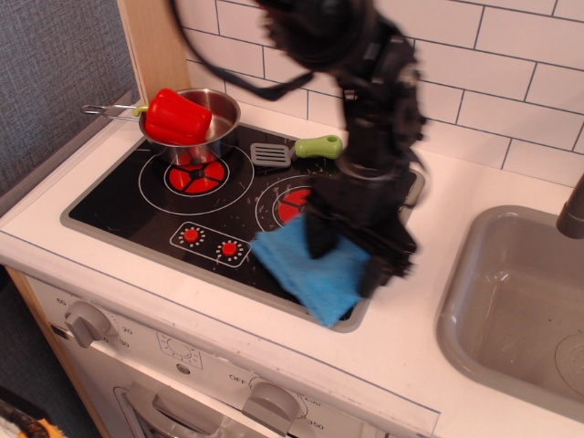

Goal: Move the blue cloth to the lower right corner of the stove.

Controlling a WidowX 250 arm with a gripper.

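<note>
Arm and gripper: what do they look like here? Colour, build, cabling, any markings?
All black. The arm is chunky and blocky, built of stacked segments, with a black cable looping off its upper part. The gripper ends in two thick, straight black fingers. No markings or labels can be made out; the whole arm is motion-blurred, so fine detail is lost.

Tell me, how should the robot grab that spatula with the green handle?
Grip the spatula by its green handle, probably from straight above. It lies flat on the stove, handle pointing right, grey slotted blade left, near the pot. The handle is thick and rounded, so fingers closing across it get a better hold than on the thin blade.
</note>
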